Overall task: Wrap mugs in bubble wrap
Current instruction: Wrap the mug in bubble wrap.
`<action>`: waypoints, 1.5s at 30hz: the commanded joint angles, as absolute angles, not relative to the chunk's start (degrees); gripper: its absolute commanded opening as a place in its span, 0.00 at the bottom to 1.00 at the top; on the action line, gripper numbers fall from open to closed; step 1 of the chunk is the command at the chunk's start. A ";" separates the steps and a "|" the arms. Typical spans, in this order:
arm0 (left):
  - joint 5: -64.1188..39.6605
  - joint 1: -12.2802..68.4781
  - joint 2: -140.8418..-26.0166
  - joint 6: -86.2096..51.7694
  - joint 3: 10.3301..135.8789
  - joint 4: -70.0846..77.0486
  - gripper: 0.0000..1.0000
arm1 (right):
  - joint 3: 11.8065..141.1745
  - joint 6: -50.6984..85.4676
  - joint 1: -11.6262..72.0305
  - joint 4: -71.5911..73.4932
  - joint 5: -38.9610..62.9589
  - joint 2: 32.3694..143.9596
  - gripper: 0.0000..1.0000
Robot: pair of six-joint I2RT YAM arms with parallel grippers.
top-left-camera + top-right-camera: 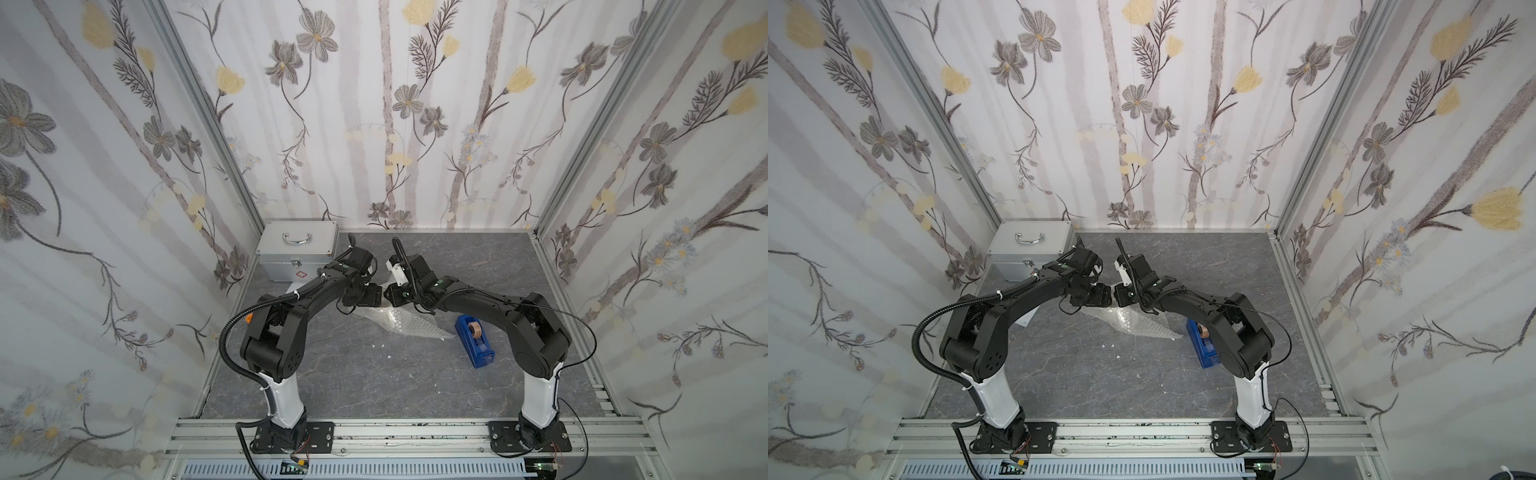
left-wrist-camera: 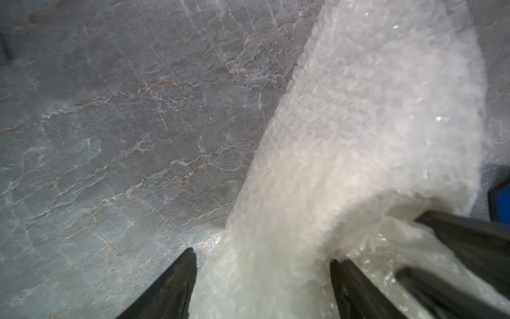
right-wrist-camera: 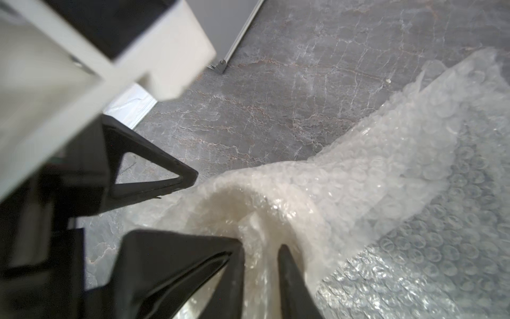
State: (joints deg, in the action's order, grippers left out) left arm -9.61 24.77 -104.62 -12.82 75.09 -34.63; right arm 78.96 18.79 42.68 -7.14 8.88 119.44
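Observation:
The bubble wrap [image 1: 399, 328] [image 1: 1133, 326] lies crumpled mid-table under both wrists. In the left wrist view it is rolled into a thick whitish bundle [image 2: 372, 124]. My left gripper [image 2: 262, 259] is open, its jaws wide on either side of that bundle's near end. My right gripper [image 3: 260, 248] is open by a narrow gap, with a fold of wrap [image 3: 386, 179] lying between its fingers. The mug is hidden; only a cream tint shows through the wrap near the right jaws. The left gripper's fingertip [image 3: 190, 175] sits close beside the right one.
A blue tape dispenser [image 1: 476, 343] [image 1: 1202, 345] stands just right of the wrap, beside the right arm. A silver metal case [image 1: 297, 249] [image 1: 1030, 245] sits in the back left corner. Aluminium frame rails border the grey marble table.

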 commanded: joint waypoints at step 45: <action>-8.88 25.40 -105.29 -12.83 75.59 -35.50 0.76 | 59.69 35.80 36.25 -2.09 15.15 112.73 0.04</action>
State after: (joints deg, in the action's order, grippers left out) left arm -9.06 25.36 -105.78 -13.08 75.46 -34.33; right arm 59.05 35.33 36.32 -2.42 16.12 115.90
